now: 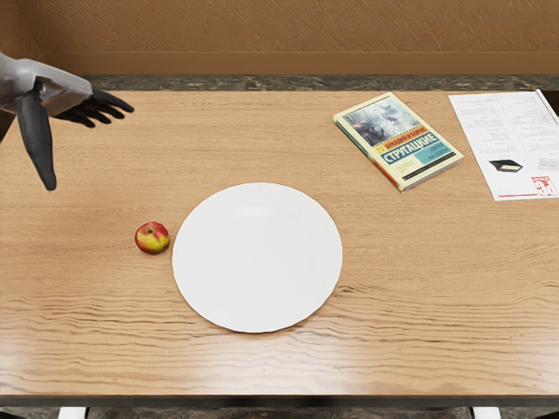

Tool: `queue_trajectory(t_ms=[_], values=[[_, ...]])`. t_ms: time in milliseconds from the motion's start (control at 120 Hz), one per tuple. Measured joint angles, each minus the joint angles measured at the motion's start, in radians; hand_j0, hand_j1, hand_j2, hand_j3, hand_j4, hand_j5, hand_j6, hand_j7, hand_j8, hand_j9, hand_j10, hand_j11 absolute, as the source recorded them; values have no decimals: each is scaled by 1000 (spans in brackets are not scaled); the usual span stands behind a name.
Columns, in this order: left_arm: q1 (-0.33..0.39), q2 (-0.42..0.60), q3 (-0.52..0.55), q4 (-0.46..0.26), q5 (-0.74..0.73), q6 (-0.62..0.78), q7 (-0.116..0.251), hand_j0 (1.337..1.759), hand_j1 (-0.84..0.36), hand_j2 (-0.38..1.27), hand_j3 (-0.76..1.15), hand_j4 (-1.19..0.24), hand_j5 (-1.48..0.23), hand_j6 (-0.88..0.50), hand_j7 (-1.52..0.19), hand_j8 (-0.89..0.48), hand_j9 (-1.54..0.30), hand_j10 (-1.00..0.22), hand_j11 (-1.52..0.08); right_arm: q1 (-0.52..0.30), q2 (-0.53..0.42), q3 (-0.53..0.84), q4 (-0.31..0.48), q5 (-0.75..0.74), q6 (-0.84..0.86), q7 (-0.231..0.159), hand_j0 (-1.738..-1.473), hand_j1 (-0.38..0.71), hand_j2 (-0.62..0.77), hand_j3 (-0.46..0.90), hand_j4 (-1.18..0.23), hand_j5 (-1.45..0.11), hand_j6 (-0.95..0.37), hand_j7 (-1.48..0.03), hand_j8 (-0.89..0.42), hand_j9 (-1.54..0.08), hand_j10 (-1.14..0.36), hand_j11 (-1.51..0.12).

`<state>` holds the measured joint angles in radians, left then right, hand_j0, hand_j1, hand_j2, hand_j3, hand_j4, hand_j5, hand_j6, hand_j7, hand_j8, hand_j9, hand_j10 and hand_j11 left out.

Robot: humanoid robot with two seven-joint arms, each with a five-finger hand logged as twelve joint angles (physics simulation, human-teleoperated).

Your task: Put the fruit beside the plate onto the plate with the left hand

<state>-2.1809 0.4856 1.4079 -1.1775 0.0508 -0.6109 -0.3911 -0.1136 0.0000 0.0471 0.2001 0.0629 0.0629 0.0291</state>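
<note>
Apple (pixel 152 237) just left of plate (pixel 257 258), well apart from left hand (pixel 63 98), fingers (pixel 106 106) spread

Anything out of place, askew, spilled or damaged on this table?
Nothing stands out. The apple sits just left of the plate. The book and paper sheet lie flat at back right, merely angled. The left hand hangs open far left.

One apple (pixel 152 237), one white plate (pixel 257 257), one book (pixel 397 140), one printed sheet (pixel 510 144), and one hand (pixel 61 103) at upper left.
</note>
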Motion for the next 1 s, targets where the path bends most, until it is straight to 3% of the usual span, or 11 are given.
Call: queue_trajectory(t_ms=[283,383,483,542,592,642,742,800,892,1000], values=[[31,-29,-13,22,20,0,1,1658,349,0,0,-1,0,-1,0,-1,0,0,0,-1,0,-1,1,1,0,-1,-1658,-331,-3,0,-15,-20,-15,-20,-15,-20,-15,-20],[61,-52,-51,123,101,0,2,1658,349,1,0,-1,0,-1,0,-1,0,-1,0,-1,0,-1,1,2,0,-1,-1658,-331,-3,0,-15,-20,-15,-20,-15,-20,-15,-20],[-70,-285,-32,159,125,0,3,1658,348,0,0,0,0,-1,0,0,0,0,0,-1,0,-1,1,2,0,-1,-1658,-331,-3,0,-15,-20,-15,-20,-15,-20,-15,-20],[-184,-357,12,81,108,0,3,1658,348,0,0,0,0,0,0,0,0,0,0,-1,0,-1,1,2,0,-1,-1658,-331,-3,0,-15,-20,-15,-20,-15,-20,-15,-20],[-210,-429,46,-21,54,4,9,1658,348,0,0,0,-1,0,-1,0,-1,0,-1,-1,0,-1,1,2,0,-1,-1658,-331,-3,0,-15,-20,-15,-20,-15,-20,-15,-20],[-232,-476,64,-130,-26,78,72,1658,347,0,0,-1,-1,-1,-1,-1,-1,-1,-1,-1,0,-1,1,2,0,-1,-1658,-331,-3,0,-15,-20,-15,-20,-15,-20,-15,-20],[-230,-486,57,-305,-250,339,307,1658,346,0,0,-2,-2,-2,-2,-2,-2,-2,-2,-1,0,-1,1,2,0,-1,-1658,-331,-3,0,-15,-20,-15,-20,-15,-20,-15,-20],[-202,-486,33,-360,-346,447,400,1658,345,0,0,-3,-4,-3,-4,-3,-4,-3,-4,-1,0,-1,0,2,0,-1,-1658,-331,-3,0,-15,-20,-15,-20,-15,-20,-15,-20],[-46,-486,-35,-404,-418,646,472,1658,344,1,0,-4,-5,-4,-5,-4,-5,-4,-5,-1,0,-1,1,2,0,-1,-1658,-331,-3,0,-15,-20,-15,-20,-15,-20,-15,-20],[-6,-486,-82,-421,-447,823,493,1658,344,1,0,-4,-5,-4,-5,-4,-5,-4,-5,-1,0,-1,1,2,0,-1,-1658,-331,-3,0,-15,-20,-15,-20,-15,-20,-15,-20]])
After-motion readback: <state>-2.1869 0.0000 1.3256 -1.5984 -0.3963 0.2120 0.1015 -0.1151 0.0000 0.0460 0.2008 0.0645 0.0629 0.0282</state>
